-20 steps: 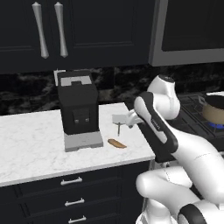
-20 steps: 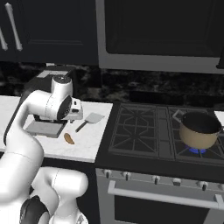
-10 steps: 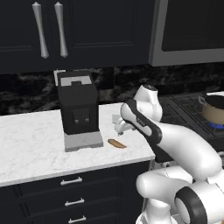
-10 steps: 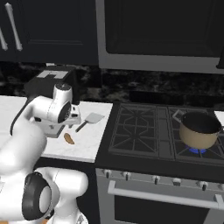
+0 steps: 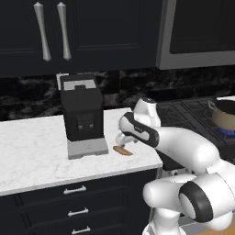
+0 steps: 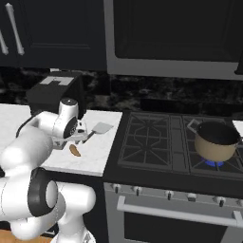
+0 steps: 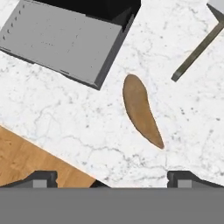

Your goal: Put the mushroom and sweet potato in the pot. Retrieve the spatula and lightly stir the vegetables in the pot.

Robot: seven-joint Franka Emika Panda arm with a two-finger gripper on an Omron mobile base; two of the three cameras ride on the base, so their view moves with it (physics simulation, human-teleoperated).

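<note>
The sweet potato (image 7: pixel 140 109), a tapered orange-brown tuber, lies on the white marble counter (image 5: pixel 36 147) near its front edge, also seen at sweet potato (image 5: pixel 122 150) and sweet potato (image 6: pixel 75 150). My gripper (image 5: pixel 123 139) hangs open just above it, pointing down, fingertips (image 7: pixel 186 178) wide apart with nothing between them. The spatula (image 6: pixel 98 130) lies flat just behind the tuber, its dark handle (image 7: pixel 197 51) angled toward it. The tan pot (image 6: pixel 217 141) sits on a lit right-hand burner, far to the right. The mushroom is out of view.
A black coffee machine (image 5: pixel 82 114) on a grey base (image 7: pixel 65 43) stands close to the left of the sweet potato. The stove (image 6: pixel 156 147) adjoins the counter on the right. Dark cabinets and a microwave hang overhead.
The arm has swung down and left, bringing the hand low over the sweet potato. The jaws stayed open. Sweet potato, spatula and pot have not moved.
</note>
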